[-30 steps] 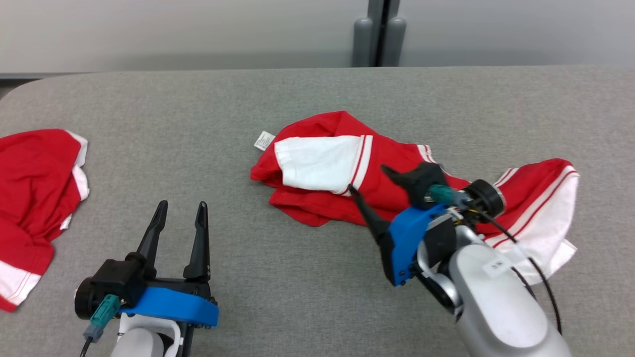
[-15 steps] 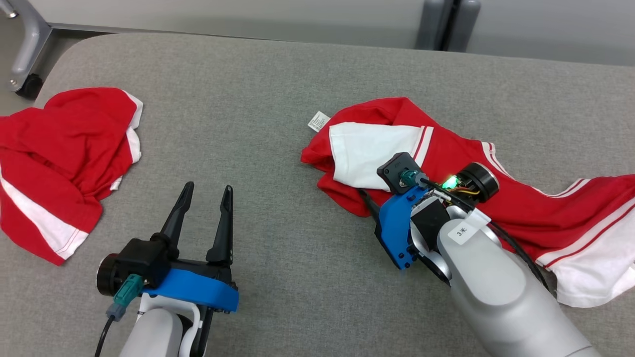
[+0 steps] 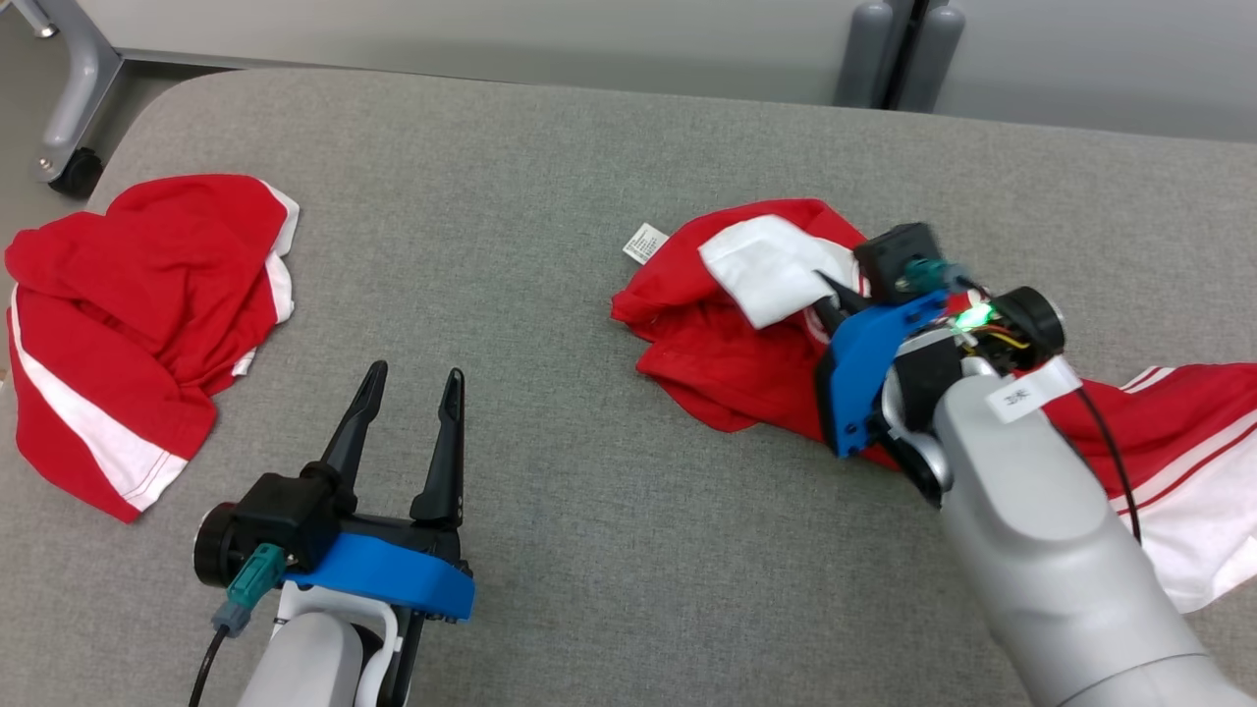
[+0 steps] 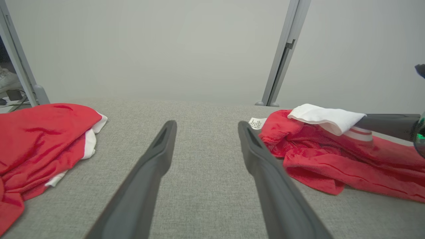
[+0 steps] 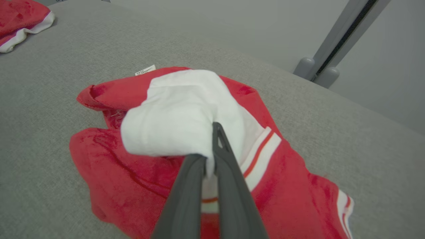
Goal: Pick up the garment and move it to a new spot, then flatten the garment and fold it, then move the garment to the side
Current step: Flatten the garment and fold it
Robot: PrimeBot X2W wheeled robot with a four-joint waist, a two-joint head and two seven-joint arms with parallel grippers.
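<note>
A crumpled red garment (image 3: pixel 727 358) with white panels and stripes lies right of the table's middle, its white label (image 3: pixel 643 243) at the far left end. My right gripper (image 3: pixel 830 295) is shut on the garment's white sleeve (image 5: pixel 179 122), pinching the fabric between both fingers and lifting it into a bunch. In the left wrist view the same garment (image 4: pixel 318 156) lies to the right, with the raised white sleeve (image 4: pixel 327 118) on top. My left gripper (image 3: pixel 408 378) hovers open over bare grey cloth at the lower left, nothing between its fingers.
A second red and white garment (image 3: pixel 137 324) lies bunched at the table's left edge. The table (image 3: pixel 550 167) has a grey fabric top with a rounded far-left corner. Grey posts (image 3: pixel 894 54) stand behind it, and a wheeled frame leg (image 3: pixel 69 108) at the far left.
My right gripper closed on the white sleeve and pulled it up and to the right, bunching it. The head camera shifted between the earliest frame and now. The left gripper stayed open.
</note>
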